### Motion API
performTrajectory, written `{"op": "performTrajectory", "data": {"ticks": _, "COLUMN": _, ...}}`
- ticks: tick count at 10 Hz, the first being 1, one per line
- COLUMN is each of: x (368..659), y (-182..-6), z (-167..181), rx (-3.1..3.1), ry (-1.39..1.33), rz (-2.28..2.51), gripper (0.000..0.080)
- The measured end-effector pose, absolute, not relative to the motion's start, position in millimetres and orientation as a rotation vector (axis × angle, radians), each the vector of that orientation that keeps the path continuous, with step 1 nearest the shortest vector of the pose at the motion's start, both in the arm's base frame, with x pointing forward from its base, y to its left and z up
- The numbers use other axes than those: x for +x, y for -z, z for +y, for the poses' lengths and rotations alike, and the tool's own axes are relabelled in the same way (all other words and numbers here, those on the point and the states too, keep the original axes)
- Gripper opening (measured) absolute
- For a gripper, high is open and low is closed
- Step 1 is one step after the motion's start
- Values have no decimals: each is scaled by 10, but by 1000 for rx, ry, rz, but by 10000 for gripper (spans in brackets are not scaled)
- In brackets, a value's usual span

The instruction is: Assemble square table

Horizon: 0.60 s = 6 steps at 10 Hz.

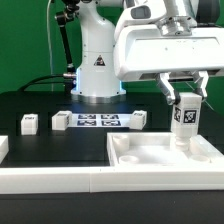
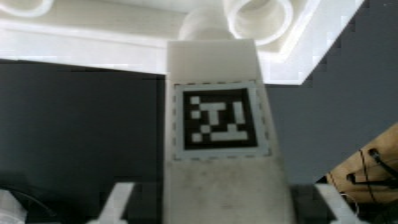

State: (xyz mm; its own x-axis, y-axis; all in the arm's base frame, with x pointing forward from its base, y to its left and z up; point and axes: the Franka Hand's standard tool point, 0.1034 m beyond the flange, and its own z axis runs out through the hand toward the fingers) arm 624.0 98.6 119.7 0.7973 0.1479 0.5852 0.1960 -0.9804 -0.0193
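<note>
pincer (image 1: 185, 100) gripping leg (image 1: 185, 120), seemingly over tabletop (image 1: 150, 160)

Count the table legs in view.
4 legs: one in the gripper over the tabletop; two lying to the exterior view's left of the marker board, one to its right. Arm may hide others.

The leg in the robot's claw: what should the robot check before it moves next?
1. Gripper shut on the leg: ok.
2. Leg standing upright, tag facing out: ok.
3. Leg over the tabletop, inside its rim: ok.
4. Leg's lower end lined up with a corner hole: cannot tell.
5. Leg centred between the fingers: ok.
6. Spare legs lying away from the tabletop: ok.
</note>
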Motion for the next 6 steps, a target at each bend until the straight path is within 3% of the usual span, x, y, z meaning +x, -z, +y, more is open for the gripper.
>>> {"op": "performTrajectory", "data": {"ticks": 6, "x": 6227, "y": -1088, "z": 1177, "rx": -2893, "ry": 914, "rz": -314, "gripper": 290}}
